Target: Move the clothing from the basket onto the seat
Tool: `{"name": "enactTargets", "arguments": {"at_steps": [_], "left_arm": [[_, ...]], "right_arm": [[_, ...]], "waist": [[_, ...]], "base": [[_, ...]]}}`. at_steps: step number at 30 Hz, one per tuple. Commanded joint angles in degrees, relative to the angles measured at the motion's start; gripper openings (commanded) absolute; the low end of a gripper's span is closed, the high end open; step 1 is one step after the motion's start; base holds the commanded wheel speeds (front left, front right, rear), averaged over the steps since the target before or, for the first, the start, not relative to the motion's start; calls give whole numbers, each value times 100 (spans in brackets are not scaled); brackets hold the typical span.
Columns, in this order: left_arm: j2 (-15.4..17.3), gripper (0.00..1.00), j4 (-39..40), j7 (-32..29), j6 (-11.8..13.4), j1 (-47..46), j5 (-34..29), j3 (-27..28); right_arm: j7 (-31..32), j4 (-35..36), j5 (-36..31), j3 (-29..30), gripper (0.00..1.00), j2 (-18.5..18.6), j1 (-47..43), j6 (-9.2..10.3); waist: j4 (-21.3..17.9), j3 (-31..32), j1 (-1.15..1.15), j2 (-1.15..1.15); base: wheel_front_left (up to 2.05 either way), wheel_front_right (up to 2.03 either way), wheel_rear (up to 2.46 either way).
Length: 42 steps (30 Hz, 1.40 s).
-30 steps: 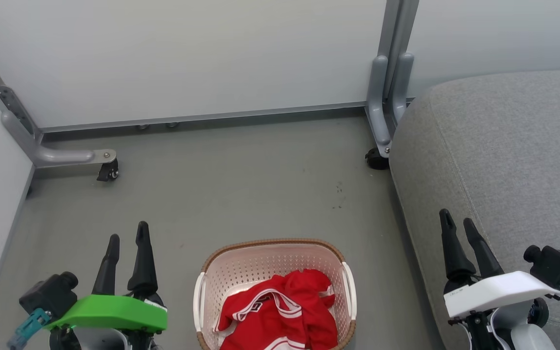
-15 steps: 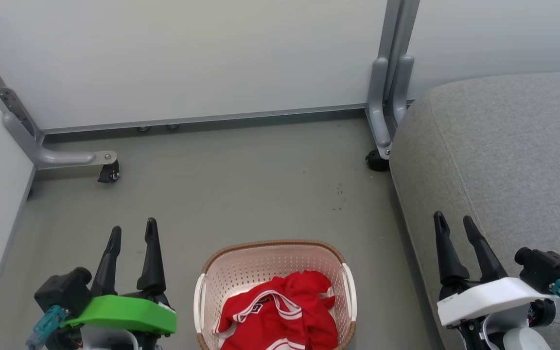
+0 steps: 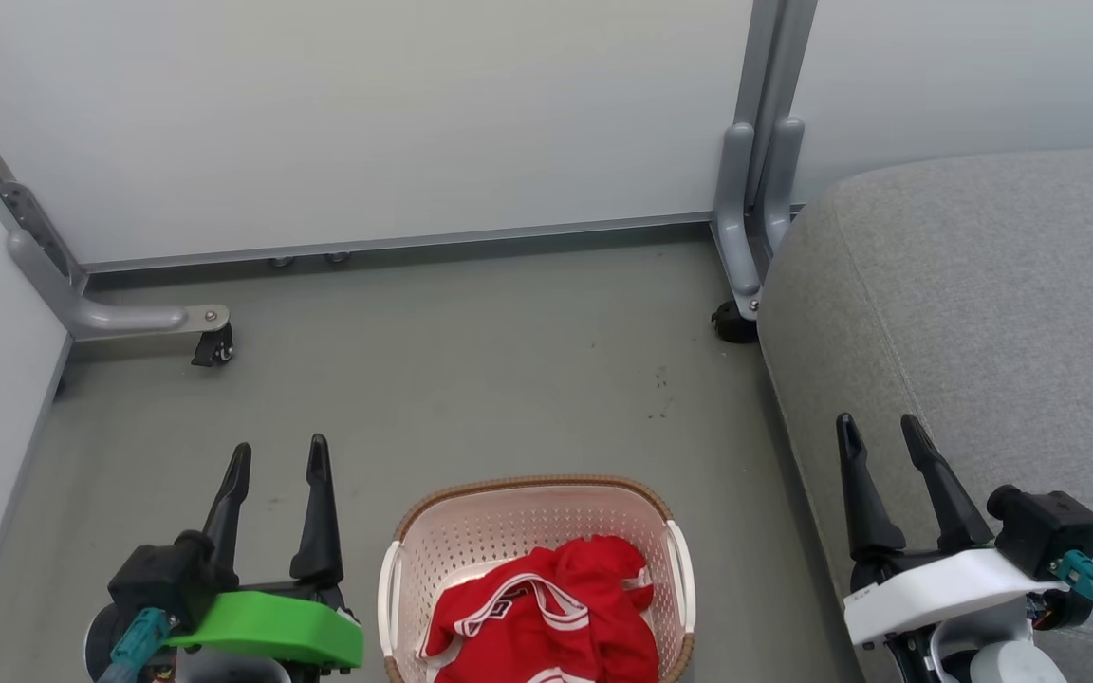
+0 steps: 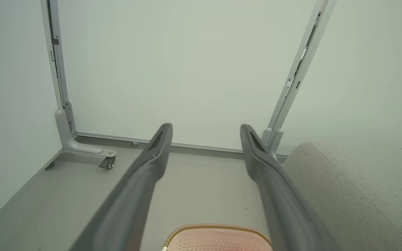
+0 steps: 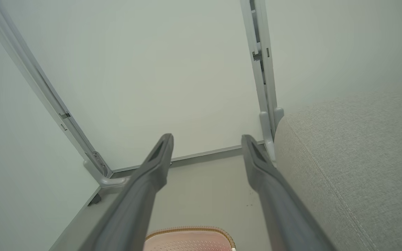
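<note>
One large grey fabric-upholstered sofa cushion [image 3: 983, 313], the seat I am aiming for, is lying along the right side of my head view, its rounded edge dropping to the grey floor [image 3: 471, 379]. Next down in size, the small cream-white perforated plastic basket [image 3: 532, 480] with the brown woven-look rim is standing on that floor just ahead of me, between my two arms and near the cushion's edge without touching it. Inside it the bright red thin-fabric jersey [image 3: 556, 617] with white stripe trim is lying crumpled, heaped toward the near and right part of the basket and leaving the far perforated wall bare. Its lower part is running off the bottom of the picture.

I am judging the jersey as light, limp and a bit slick. It is going to drape and trail rather than keep a shape, so a hanging fold may be catching on the rim on the way up. I am picking the raised bunch at the top of the heap, where several layers are stacking, as the place to pinch, not a single flat edge.

Smallest, the tools: my left gripper [image 3: 281, 455] is hovering just left of the basket, fingers spread wide and holding nothing. My right gripper [image 3: 879, 427] is hovering over the cushion's edge, likewise parted wide and empty. Neither is touching the cloth.
</note>
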<state>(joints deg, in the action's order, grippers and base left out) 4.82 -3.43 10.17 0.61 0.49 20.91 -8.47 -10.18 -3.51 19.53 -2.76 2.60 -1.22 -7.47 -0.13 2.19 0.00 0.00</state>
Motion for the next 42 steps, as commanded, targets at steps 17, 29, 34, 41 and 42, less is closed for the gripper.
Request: {"name": "enactTargets", "arguments": {"at_steps": [17,29,34,41,42], "left_arm": [[89,100,77,264,86,148,-1011,-231],[29,100,-87,393,-17,265,-1424,-242],[15,100,-138,444,-48,307,-1698,-289],[16,100,-156,518,-53,368,-2020,-340],[16,100,-166,509,-59,372,-2027,-335]], "right_arm": [[-266,136,-1028,-121,100,36,-194,-3],[-391,37,-1372,-129,100,37,-313,-3],[-441,11,-1518,-128,100,39,-351,-3],[-515,-16,-1712,-160,100,41,-403,-3],[-509,-18,-1701,-154,100,41,-411,-3]], "waist": [[-23,94,0,0],[16,158,0,0],[42,209,0,0],[58,265,0,0],[60,270,0,0]], "base": [[0,0,0],[0,0,0],[0,0,0],[0,0,0],[0,0,0]]}}
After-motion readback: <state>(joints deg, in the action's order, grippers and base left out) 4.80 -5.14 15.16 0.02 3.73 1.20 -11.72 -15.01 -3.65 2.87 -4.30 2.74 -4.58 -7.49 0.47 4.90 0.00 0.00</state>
